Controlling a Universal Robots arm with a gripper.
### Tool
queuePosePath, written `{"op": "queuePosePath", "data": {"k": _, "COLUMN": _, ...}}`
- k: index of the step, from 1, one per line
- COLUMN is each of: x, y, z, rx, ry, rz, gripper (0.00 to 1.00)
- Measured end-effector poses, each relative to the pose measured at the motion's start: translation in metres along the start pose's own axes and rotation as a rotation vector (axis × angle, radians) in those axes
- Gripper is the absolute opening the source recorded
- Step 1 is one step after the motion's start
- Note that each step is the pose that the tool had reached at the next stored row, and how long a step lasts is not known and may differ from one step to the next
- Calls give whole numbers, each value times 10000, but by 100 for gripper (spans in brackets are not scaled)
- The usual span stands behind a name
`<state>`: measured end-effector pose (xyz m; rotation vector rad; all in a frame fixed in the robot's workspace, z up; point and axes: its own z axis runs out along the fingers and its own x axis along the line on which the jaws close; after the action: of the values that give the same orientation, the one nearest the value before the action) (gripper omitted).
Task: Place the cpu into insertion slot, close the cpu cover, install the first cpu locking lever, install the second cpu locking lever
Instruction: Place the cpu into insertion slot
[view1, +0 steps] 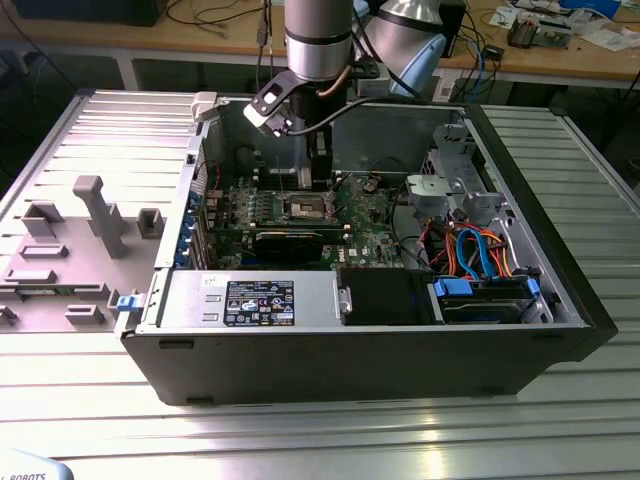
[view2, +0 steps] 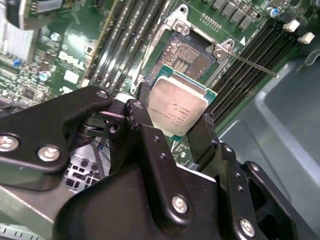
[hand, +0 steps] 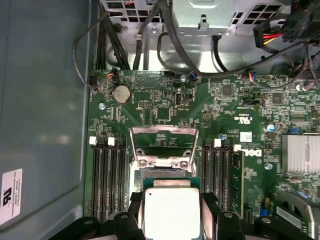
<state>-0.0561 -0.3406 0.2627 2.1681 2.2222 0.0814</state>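
Grey-topped cpu (view2: 178, 106), black fingers (view2: 202, 134), green motherboard (hand: 165, 107).

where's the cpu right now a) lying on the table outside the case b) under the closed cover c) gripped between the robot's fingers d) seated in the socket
c: the cpu sits clamped between the black fingers of the gripper, and the socket is bare.

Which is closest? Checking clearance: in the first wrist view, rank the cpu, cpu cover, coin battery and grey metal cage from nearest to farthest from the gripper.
1. cpu, held in the gripper.
2. cpu cover, standing open just past the cpu.
3. coin battery, on the board past the cover, off to one side.
4. grey metal cage, beyond the board's far edge.
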Motion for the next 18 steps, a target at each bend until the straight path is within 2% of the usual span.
{"op": "queuePosePath", "data": {"k": 8, "x": 44, "y": -22, "z": 177, "rx": 0, "ry": -4, "rz": 44, "gripper": 55}}
{"op": "queuePosePath", "data": {"k": 9, "x": 46, "y": -34, "z": 217, "rx": -1, "ry": -3, "rz": 39, "gripper": 55}}
{"op": "queuePosePath", "data": {"k": 15, "x": 48, "y": -75, "z": 354, "rx": -6, "ry": -3, "rz": 29, "gripper": 55}}
{"op": "queuePosePath", "data": {"k": 18, "x": 47, "y": -76, "z": 364, "rx": -5, "ry": -5, "rz": 27, "gripper": 55}}
